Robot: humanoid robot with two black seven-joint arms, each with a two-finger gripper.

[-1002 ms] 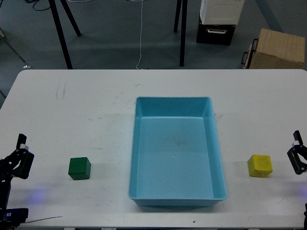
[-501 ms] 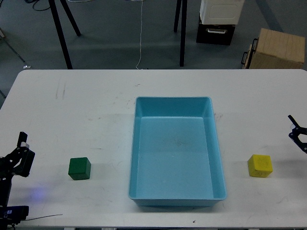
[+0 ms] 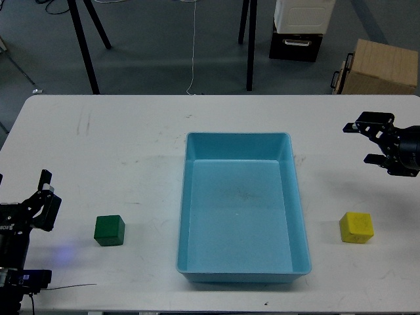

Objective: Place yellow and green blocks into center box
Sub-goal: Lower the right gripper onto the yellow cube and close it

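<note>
A green block [image 3: 108, 230] sits on the white table [image 3: 118, 151], left of the light-blue center box [image 3: 236, 136], which is empty. A yellow block [image 3: 356, 227] sits right of the box. My left gripper [image 3: 46, 197] is raised at the left edge, open and empty, a short way left of the green block. My right gripper [image 3: 358, 142] is raised at the right edge, open and empty, fingers pointing left, farther back than the yellow block and clear of it.
Beyond the table's far edge are black stand legs [image 3: 84, 46], a hanging white cable [image 3: 193, 46], a black-and-white case [image 3: 298, 29] and a wooden cabinet [image 3: 380, 65] on the floor.
My right arm has swung in over the table's right side, farther back than the yellow block. My left gripper has moved slightly up and right. Neither block has moved.
</note>
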